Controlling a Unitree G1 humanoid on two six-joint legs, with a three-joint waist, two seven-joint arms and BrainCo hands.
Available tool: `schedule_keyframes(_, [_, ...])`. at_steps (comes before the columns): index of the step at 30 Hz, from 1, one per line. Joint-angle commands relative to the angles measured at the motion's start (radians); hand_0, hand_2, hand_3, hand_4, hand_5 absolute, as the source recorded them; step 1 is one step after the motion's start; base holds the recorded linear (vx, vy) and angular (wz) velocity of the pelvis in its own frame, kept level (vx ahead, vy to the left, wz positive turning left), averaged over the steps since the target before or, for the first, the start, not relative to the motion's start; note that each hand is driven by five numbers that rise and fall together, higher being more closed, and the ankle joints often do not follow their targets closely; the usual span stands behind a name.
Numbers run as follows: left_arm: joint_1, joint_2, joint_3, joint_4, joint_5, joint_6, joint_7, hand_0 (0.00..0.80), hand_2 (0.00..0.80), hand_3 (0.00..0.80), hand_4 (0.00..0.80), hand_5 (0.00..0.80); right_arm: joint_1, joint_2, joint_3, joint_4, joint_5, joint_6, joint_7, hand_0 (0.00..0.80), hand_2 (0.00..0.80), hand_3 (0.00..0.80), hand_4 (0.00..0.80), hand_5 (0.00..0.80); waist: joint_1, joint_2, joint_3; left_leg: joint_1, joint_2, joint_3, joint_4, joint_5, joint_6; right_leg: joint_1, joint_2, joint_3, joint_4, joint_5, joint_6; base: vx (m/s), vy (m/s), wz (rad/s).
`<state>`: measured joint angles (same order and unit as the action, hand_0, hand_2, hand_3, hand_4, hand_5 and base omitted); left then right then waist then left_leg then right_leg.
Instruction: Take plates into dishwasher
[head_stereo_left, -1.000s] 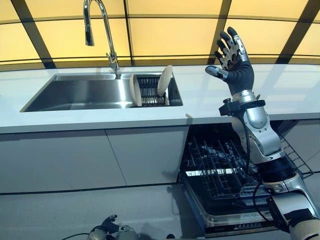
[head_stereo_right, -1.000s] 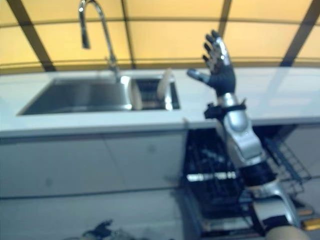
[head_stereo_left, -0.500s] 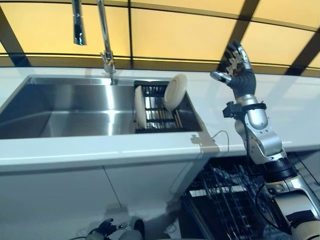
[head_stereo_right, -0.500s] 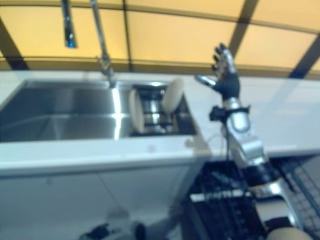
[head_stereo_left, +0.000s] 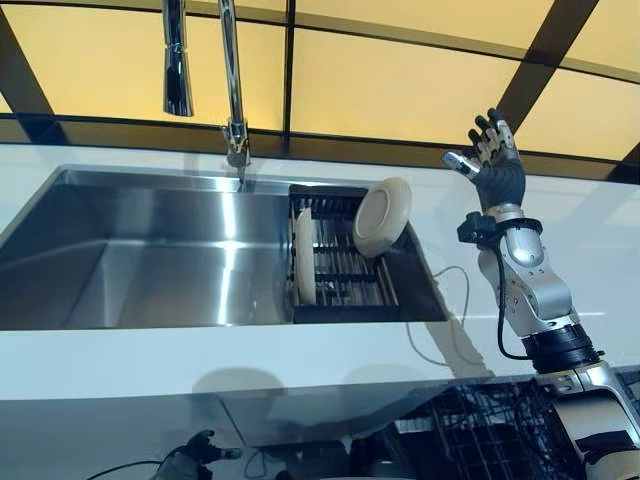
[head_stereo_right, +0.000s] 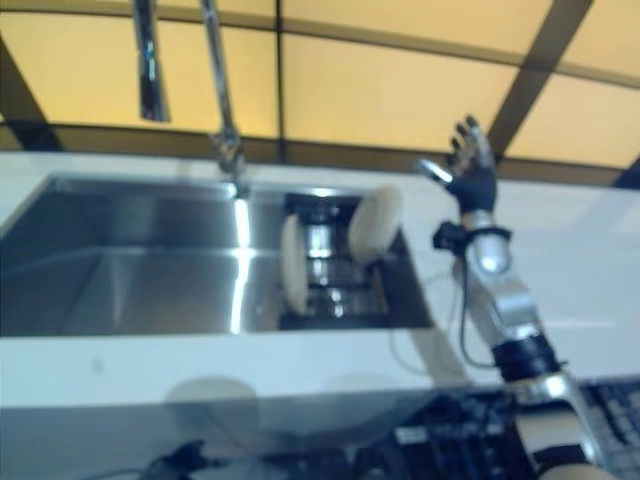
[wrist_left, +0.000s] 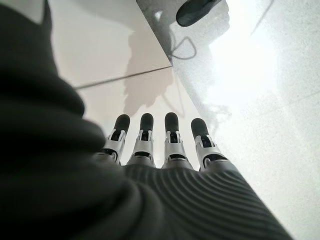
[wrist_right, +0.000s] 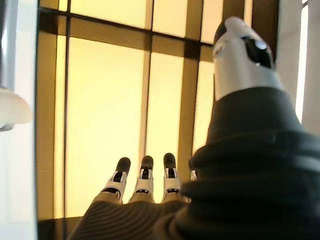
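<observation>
The right hand (head_stereo_left: 493, 160) is hovering above the white countertop (head_stereo_left: 560, 250), just to the right of the sink (head_stereo_left: 150, 250), fingers spread and straight, holding nothing. The left hand (wrist_left: 160, 150) is hanging low below counter level, fingers straight and relaxed, empty too. Both plates are sitting in the black drying rack (head_stereo_left: 340, 270) at the right end of the sink: one plate (head_stereo_left: 304, 256) standing on edge at the rack's left side, the other plate (head_stereo_left: 382, 216) leaning tilted at the rack's back right corner, nearest the raised hand. The dishwasher rack (head_stereo_left: 480, 450) is showing open below the counter edge, at the lower right. Judged risk: the leaning plate looks loosely propped, so a sideways brush from the spread fingers could be tipping it flat or against the sink wall; a grasp on its rim alone could be slipping. The faucet (head_stereo_left: 232, 80) is standing well to the left, apart from the reach path. Open room lies over the bare counter on the right; the sink's right wall and the counter's front edge are the tight spots on the way down.
</observation>
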<state>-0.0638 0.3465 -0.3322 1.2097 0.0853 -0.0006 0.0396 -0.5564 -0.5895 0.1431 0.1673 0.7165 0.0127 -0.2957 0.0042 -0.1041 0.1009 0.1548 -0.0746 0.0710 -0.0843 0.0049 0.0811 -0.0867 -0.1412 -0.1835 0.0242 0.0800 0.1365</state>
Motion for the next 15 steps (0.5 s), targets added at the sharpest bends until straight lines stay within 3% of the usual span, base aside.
schedule_keyframes(1, [-0.037, -0.01, -0.031, -0.01, -0.008, 0.003, -0.005, 0.0, 0.0, 0.0, 0.0, 0.0, -0.118, -0.05, -0.073, 0.052, 0.093, 0.043, 0.013, 0.0, 0.0, 0.0, 0.0, 0.0, 0.014, 0.038, -0.012, -0.039, 0.018, -0.035, -0.003, -0.031, -0.064, 0.043, 0.065, 0.027, -0.007, 0.002, -0.029, 0.073, -0.094, 0.01])
schedule_keyframes(8, [-0.031, -0.033, -0.052, -0.021, -0.018, 0.008, -0.035, 0.0, 0.0, 0.0, 0.0, 0.0, -0.191, -0.067, -0.032, 0.178, 0.218, 0.152, 0.066, 0.0, 0.0, 0.0, 0.0, 0.0, 0.032, 0.021, -0.035, -0.044, 0.028, 0.001, -0.003, -0.029, -0.08, 0.123, 0.091, 0.017, -0.099, -0.002, -0.05, 0.066, -0.084, -0.09])
schedule_keyframes(15, [-0.03, -0.033, -0.076, 0.001, -0.012, -0.012, -0.026, 0.0, 0.0, 0.0, 0.0, 0.0, -0.294, -0.07, 0.057, 0.305, 0.261, 0.261, 0.129, 0.0, 0.0, 0.0, 0.0, 0.0, 0.047, 0.015, -0.04, -0.047, 0.035, 0.022, 0.001, -0.024, -0.093, 0.14, 0.1, 0.004, -0.107, -0.011, -0.061, 0.042, -0.056, 0.01])
